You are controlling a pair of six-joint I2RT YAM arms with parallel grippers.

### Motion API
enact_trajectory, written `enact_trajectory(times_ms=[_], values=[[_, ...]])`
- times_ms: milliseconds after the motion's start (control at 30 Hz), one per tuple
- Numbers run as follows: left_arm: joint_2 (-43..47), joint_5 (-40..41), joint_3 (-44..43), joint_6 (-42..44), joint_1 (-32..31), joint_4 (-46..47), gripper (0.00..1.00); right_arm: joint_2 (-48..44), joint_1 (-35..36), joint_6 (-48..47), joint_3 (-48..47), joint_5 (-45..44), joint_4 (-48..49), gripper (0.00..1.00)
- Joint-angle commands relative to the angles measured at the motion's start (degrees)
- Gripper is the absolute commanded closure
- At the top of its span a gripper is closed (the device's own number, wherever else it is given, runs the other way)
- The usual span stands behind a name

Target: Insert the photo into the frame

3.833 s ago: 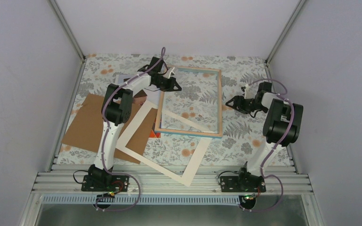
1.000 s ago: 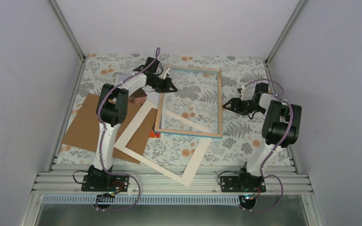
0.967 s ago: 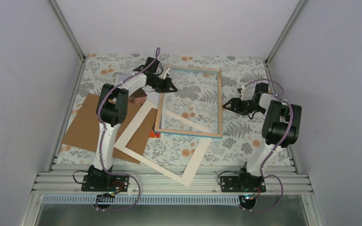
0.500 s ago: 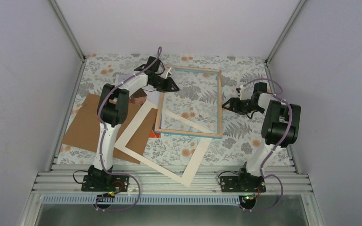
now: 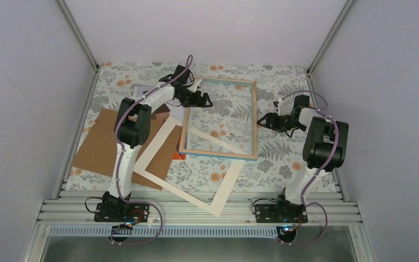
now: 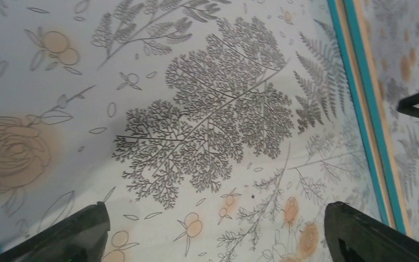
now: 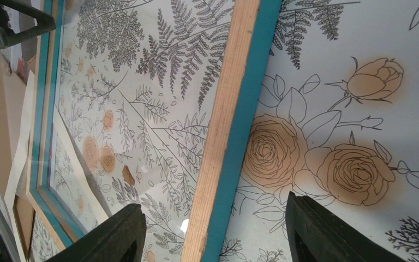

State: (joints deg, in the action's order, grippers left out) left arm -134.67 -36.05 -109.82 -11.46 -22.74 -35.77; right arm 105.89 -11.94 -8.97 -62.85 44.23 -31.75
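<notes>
The left gripper hangs released above the pane, near the far-left corner of the frame, with nothing between its fingers. The right gripper is released too. The right rim of the frame passes between its jaws, but I cannot tell if they touch it. Of the photo a larger, pale part shows left of the frame, and an orange-red corner at the near-left corner of the frame, under the mat. I think the frame must first come off it: take the rim squarely, lift only a little, and do not drag the mat.
</notes>
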Motion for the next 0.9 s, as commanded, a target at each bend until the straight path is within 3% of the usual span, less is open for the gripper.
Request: enact_trajectory(times_ms=[0, 567, 867], values=[[4.4, 7.9, -2.5, 0.7, -1.4, -2.4, 0.00, -2.4, 0.6, -1.7, 0.4, 0.0, 0.8, 0.36], [4.0, 38.7, -8.0, 1.0, -8.3, -12.1, 0.00, -4.4, 0.5, -3.2, 0.4, -0.9, 0.9, 0.35], [3.1, 45.4, -9.0, 2.1, -9.4, -13.4, 0.00, -5.6, 0.5, -3.3, 1.2, -1.0, 1.0, 0.34]])
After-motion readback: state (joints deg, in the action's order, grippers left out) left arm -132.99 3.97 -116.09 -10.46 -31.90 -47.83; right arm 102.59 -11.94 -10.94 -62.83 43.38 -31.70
